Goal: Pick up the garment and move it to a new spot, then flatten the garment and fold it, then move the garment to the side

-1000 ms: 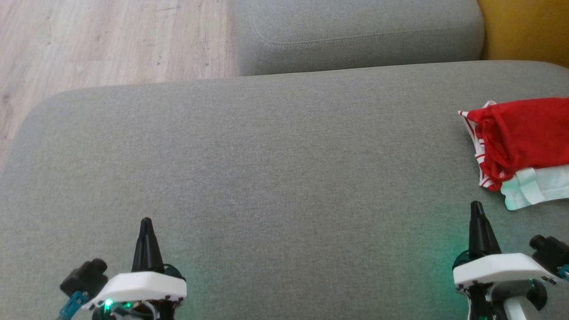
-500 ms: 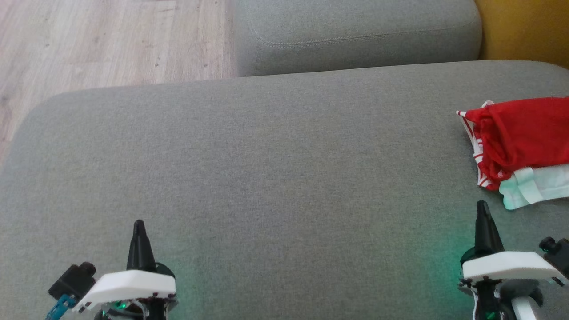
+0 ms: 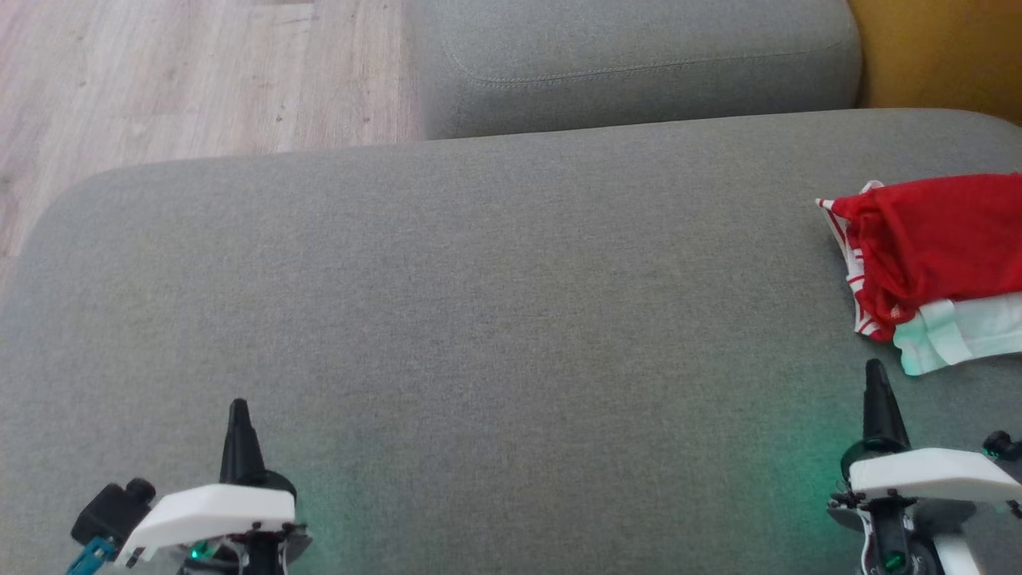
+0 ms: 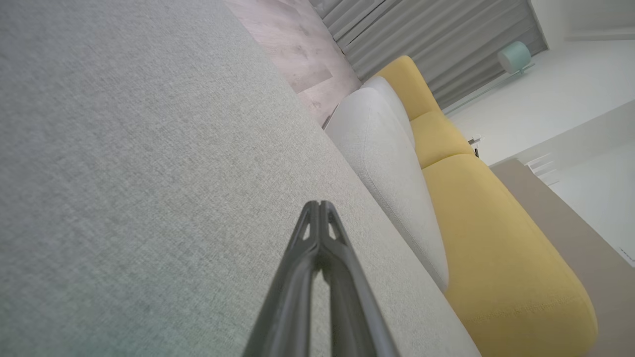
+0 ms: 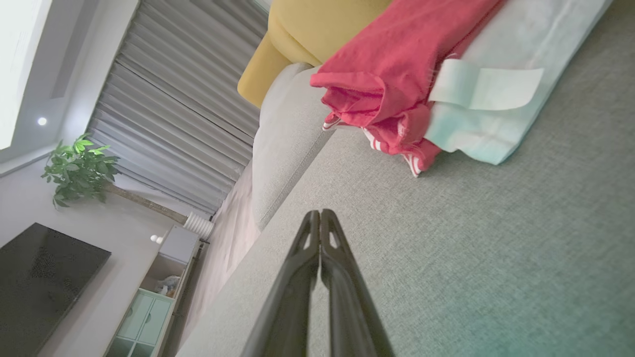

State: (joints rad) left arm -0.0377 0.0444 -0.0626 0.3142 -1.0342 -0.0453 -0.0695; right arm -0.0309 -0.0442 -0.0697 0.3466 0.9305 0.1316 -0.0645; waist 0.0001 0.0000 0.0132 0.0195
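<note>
Over the last second both arms drew apart: the left gripper slid lower and outward at the near left of the head view, and the right gripper slid outward at the near right. The camera itself also shifted slightly. Each pair of fingers was pressed tip to tip and held nothing, as both wrist views confirmed.

Beyond them the broad middle of the grey sofa seat lay bare. The red garment, trimmed with white stripes, lay in a loose fold at the seat's far right. It rested on top of a pale mint-white garment and ran out past the frame's edge. The right gripper's tip stood just short of that pile, apart from it and not touching.

Farther off were a second grey cushion, a yellow cushion at the top right corner and the wooden floor.

With the cloth already off to one side and both arms empty and moving apart, the fold-and-move job looked finished or close to it. The red garment's bunched near edge suggested the fold was not an especially crisp one.
</note>
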